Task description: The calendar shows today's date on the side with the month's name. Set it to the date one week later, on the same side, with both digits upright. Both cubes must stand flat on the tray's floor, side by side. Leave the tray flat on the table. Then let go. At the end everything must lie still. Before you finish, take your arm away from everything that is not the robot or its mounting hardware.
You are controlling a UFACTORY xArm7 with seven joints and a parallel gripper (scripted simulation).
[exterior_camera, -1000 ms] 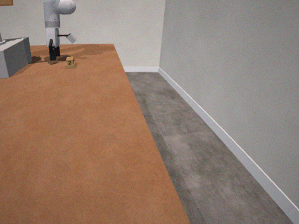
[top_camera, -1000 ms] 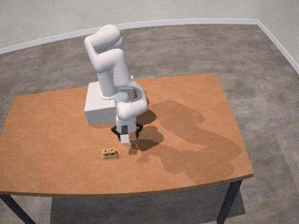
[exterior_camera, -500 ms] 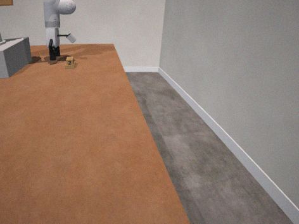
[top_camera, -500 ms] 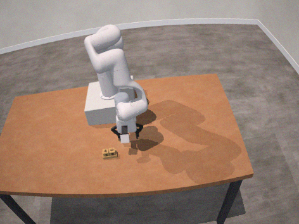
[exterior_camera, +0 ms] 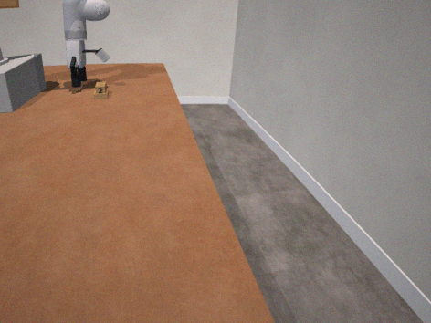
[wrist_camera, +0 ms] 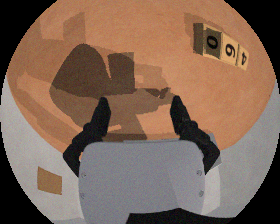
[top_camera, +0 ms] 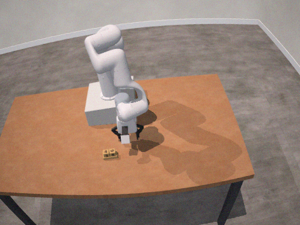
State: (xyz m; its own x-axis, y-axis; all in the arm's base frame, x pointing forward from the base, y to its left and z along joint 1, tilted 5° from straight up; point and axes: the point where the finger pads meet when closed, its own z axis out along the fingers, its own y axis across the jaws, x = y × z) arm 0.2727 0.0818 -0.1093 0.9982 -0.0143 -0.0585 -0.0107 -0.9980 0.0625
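jaws (top_camera: 129,138) (exterior_camera: 78,78) open, nothing between | tray with cubes (top_camera: 110,154) (exterior_camera: 100,92) (wrist_camera: 221,46) near, apart | space between them

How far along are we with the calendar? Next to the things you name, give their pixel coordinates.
Done: the tray (top_camera: 110,158) (exterior_camera: 101,97) sits flat on the table (top_camera: 63,172) (exterior_camera: 114,183) (wrist_camera: 165,35), both cubes side by side in it.
In hand: nothing; the pincer (top_camera: 128,139) (exterior_camera: 78,86) (wrist_camera: 140,103) is open, off to one side.
Left: probably the date change, though I cannot read the month side.

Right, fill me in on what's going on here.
A single robot arm hovers over the table, its fingers wide apart and holding nothing. Beside it, out of its grasp, sits the small calendar, its two number cubes side by side in their tray. Nothing is being handled at this moment. The job is to set the date one week later.
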